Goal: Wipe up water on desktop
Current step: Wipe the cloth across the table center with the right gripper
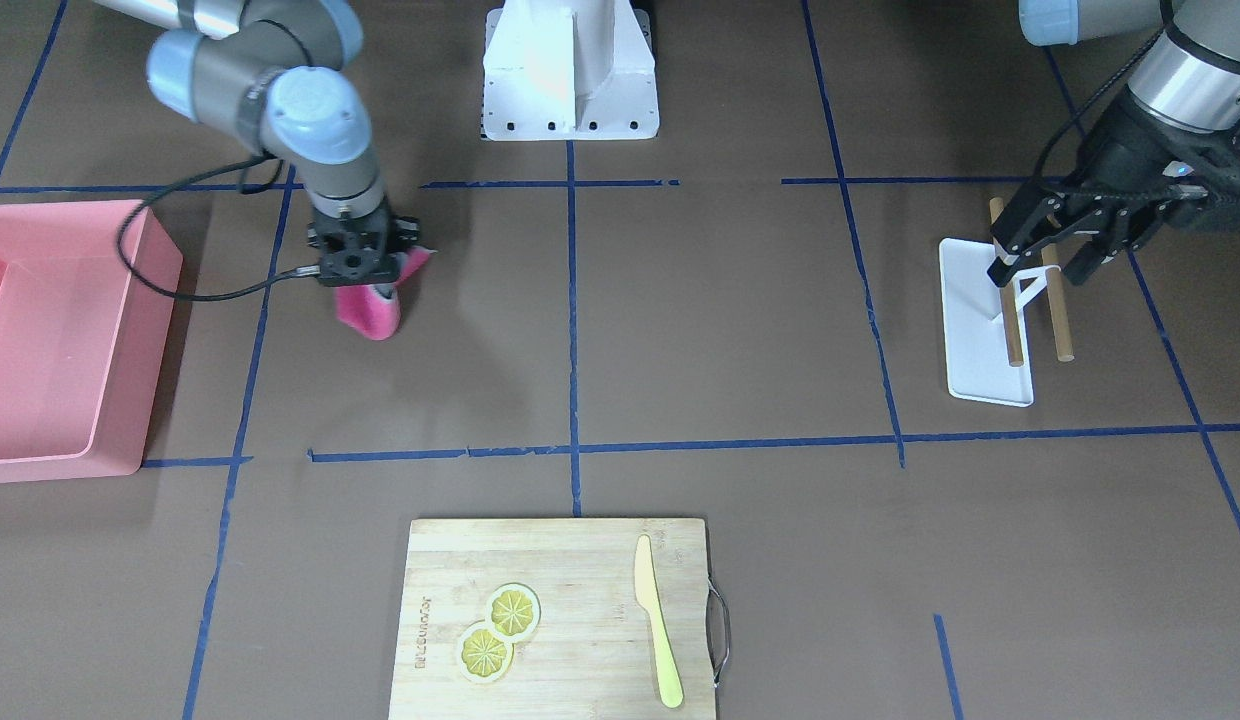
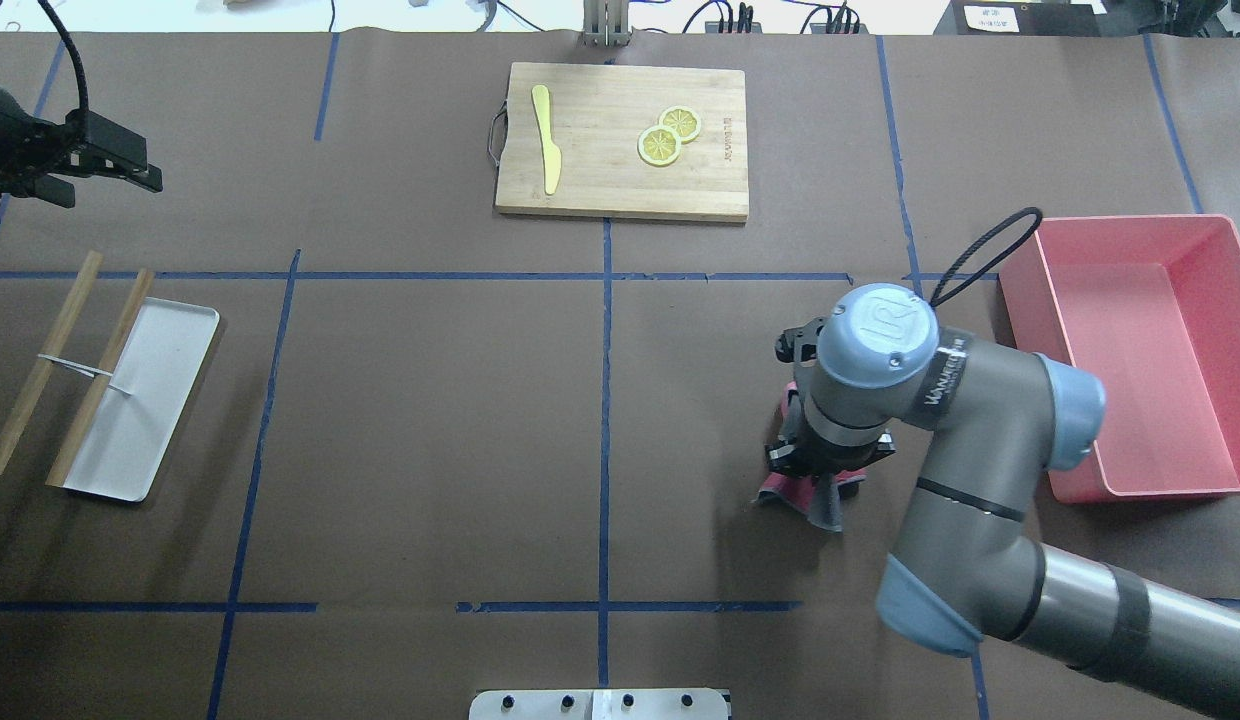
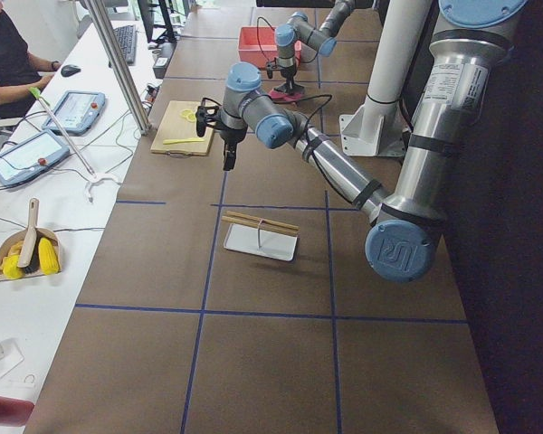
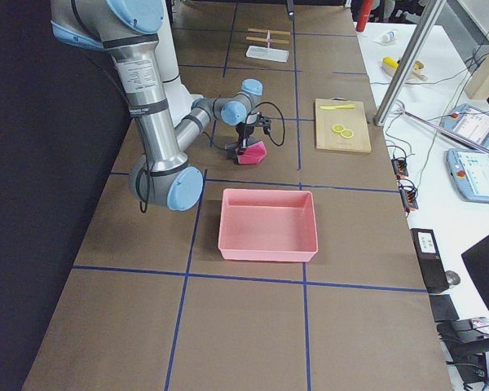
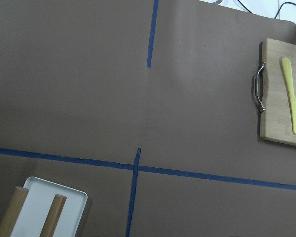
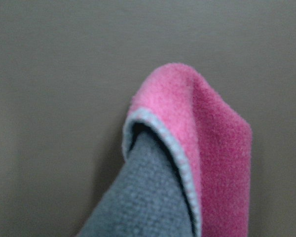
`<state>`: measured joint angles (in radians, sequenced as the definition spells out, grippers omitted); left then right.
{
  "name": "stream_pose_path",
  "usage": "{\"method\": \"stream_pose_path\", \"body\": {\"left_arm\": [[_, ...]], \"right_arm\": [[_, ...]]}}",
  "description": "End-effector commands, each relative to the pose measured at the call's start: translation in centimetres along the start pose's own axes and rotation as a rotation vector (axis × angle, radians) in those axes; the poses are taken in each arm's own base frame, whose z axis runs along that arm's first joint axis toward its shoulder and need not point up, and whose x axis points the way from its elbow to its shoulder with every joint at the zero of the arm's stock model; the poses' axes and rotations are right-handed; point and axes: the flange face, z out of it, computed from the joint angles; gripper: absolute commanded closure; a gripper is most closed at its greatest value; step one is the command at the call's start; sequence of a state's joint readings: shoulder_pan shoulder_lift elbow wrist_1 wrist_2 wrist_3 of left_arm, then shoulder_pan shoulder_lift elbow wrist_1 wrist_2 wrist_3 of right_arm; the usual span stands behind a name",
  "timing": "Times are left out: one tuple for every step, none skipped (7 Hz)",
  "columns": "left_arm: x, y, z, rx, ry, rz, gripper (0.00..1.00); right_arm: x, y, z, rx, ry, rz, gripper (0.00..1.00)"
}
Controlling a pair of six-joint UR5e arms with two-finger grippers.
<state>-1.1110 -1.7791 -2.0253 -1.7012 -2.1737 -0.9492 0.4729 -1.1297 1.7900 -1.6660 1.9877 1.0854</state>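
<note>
Pinches a pink-and-grey cloth (image 1: 372, 312) from above in the right claw (image 1: 370, 280), jaws narrowed on the upper fold, with the rest hanging down in a loose point. Shows in the right wrist view only that hanging fold against bare brown. Has the desktop (image 1: 720, 320) straight below the cloth, so probably calls for a short drop and then a sideways drag rather than any reach. Cannot settle from these views whether touching the surface with the tip of the cloth or hanging just above it. Cannot make out any water, sheen or dark patch anywhere on the brown, so leaves the direction of the drag open; points, as a guess, to the wide bare rectangle toward the middle of the table. Stands near the pink bin (image 1: 155, 330) on the inner side, apart from it. Reaches, further out, the cutting board (image 1: 580, 560) with lemon slices (image 1: 512, 608) and a yellow knife (image 1: 658, 620), well apart at the operators' edge. Ends far across at the left claw (image 1: 1045, 262), jaws spread wide and holding nothing, raised off the desktop near the white tray (image 1: 970, 320) and two wooden sticks (image 1: 1058, 310). Makes the right arm the nearer by far, and the only one with a cloth.
</note>
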Motion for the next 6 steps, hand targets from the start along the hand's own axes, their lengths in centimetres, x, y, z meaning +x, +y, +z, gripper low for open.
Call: {"method": "stream_pose_path", "body": {"left_arm": [[-0.3,0.0,0.1,-0.001,-0.003,0.007,0.1],[-0.3,0.1,0.0,-0.001,-0.003,0.007,0.1],[-0.3,0.1,0.0,-0.001,-0.003,0.009,0.1],[-0.3,0.1,0.1,-0.002,-0.004,0.008,0.1],[-0.3,0.0,0.0,0.0,-0.003,0.008,0.1],[-0.4,0.1,0.0,-0.001,-0.004,0.007,0.09]], "right_arm": [[-11.4,-1.0,-1.2,-0.006,-0.053,0.089,1.0],[-14.3,-1.7,-2.5,0.001,-0.073,0.106,1.0],[-14.1,-1.7,-2.5,-0.005,-0.073,0.113,1.0],[-9.4,-2.1,-0.6,-0.014,-0.038,0.129,1.0],[-3.5,-2.1,-0.6,0.001,-0.021,0.059,1.0],[1.2,-1.7,-1.2,0.013,-0.007,0.027,1.0]]}}
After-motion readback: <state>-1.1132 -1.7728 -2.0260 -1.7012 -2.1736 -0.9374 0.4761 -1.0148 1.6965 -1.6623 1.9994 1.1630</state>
